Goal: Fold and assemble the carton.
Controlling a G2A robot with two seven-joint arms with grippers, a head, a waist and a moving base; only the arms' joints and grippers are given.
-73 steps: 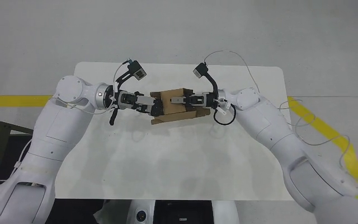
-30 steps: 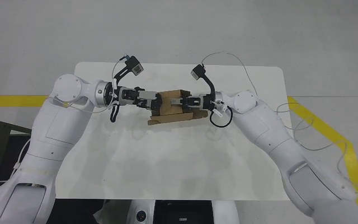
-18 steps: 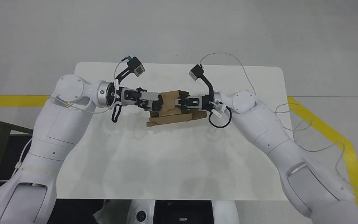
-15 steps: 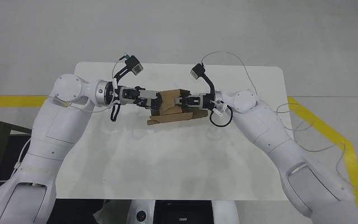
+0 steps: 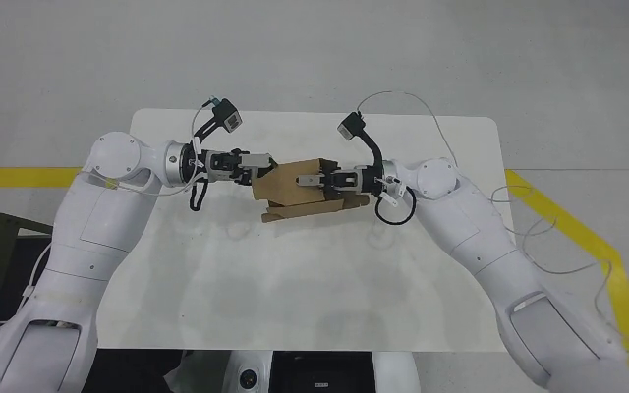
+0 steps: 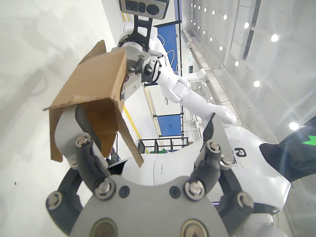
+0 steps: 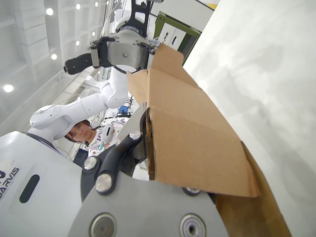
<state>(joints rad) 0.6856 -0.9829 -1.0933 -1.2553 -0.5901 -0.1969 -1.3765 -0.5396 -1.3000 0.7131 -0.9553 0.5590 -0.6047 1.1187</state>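
Note:
A brown carton, partly opened with loose flaps, hangs well above the white table near its back middle. My right gripper is shut on one carton wall; one of its fingers lies against the cardboard, the other is hidden behind it. My left gripper is at the carton's opposite end and stands open. One of its fingers is inside the carton's open end, and the other finger stands wide apart in free air.
The table's front half lies bare in front of the arms. Its back edge runs close behind the carton. A yellow floor line passes on both sides of the table.
The carton has opened up, and its top panel now shows wider. The left gripper has drawn back a little to the left. The right gripper keeps its hold.

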